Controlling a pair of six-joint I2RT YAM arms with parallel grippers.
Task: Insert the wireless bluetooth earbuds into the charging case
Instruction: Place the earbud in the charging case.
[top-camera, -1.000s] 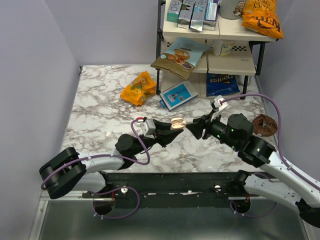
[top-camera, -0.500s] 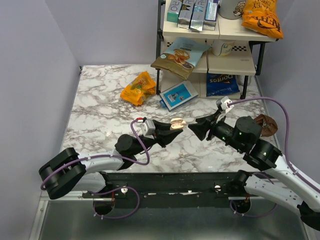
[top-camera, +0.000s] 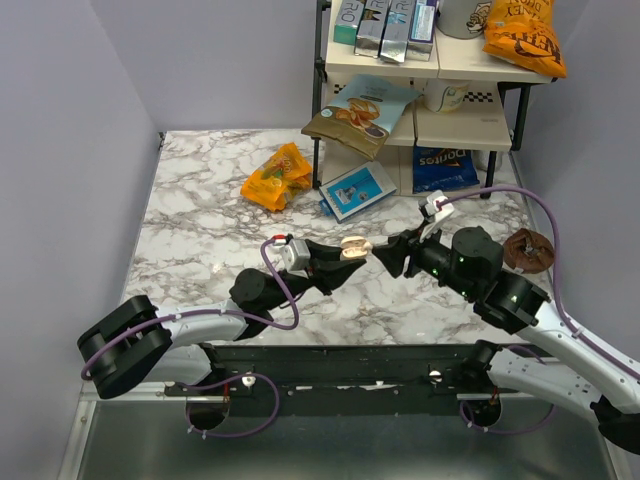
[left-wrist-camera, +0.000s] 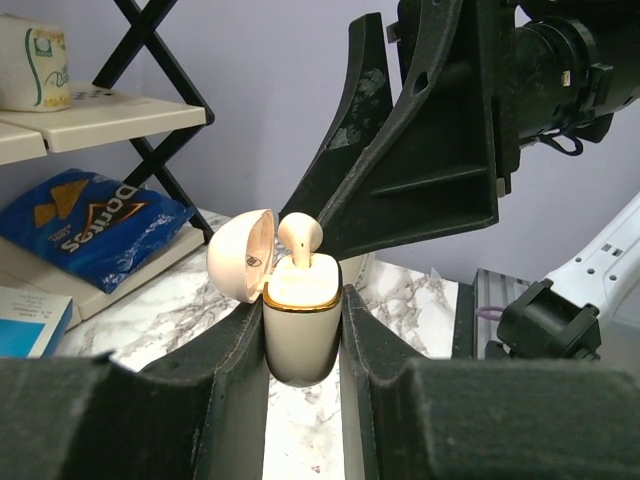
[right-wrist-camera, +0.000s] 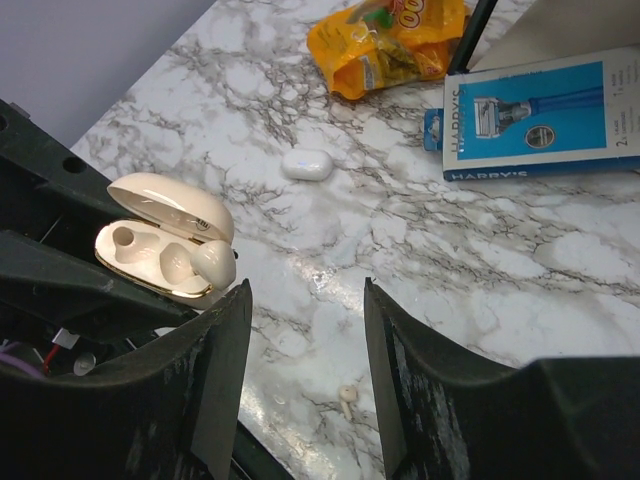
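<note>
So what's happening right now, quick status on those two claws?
Left gripper shut on charging case, lid open. One earbud seated in it. Right gripper open, empty. Second earbud lying loose on table. Nothing in the way.

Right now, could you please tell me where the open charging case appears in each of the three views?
Top external: charging case at centre, between the two arms.
Left wrist: lower centre, clamped in the left pincer.
Right wrist: left side, lid up.
Shared landmark: the orange snack bag, absent from left wrist.
</note>
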